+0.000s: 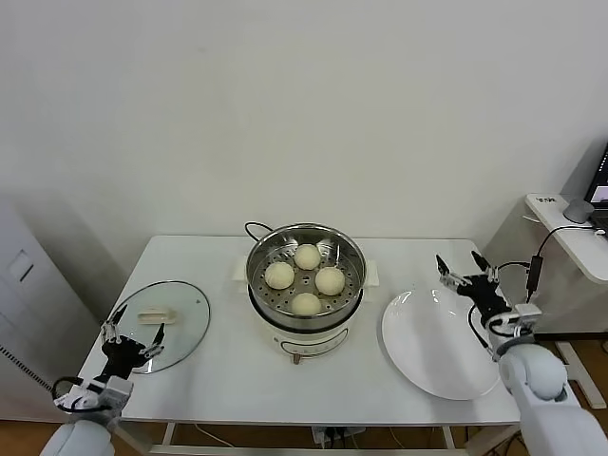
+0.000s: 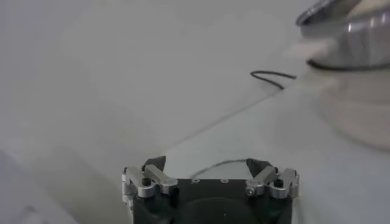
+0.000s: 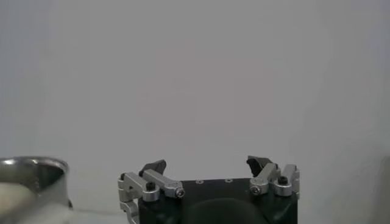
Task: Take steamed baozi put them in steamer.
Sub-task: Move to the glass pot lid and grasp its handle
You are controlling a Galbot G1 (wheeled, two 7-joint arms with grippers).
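All four steamed baozi [image 1: 306, 279] were seen lying inside the steamer [image 1: 306, 249], spread on its perforated tray in a rough diamond: one toward the wall, one toward the robot, one to either side, none touching its neighbour as far as could be told. Being round domes, no long axis was offered to the jaws; a grasp from above would have served from any heading. The steamer was set mid-counter [image 1: 223, 356] on its white base, black cord trailing behind. To its right the white plate [image 1: 437, 347] was found bare, and to its left the glass lid [image 1: 166, 323] was laid flat, cream handle up. The right gripper [image 1: 465, 269] was held above the plate's far edge, jaws spread wide and nothing between them; the buns lay off to its left and a little lower. The left gripper [image 1: 133, 332] was poised over the lid's near rim, jaws likewise spread and empty, with the steamer ahead and to its right. Neither arm was placed over the pot; the right was judged somewhat the nearer. With the plate cleared, the loading was judged complete, and the lid under the left jaws looked the likelier next concern.
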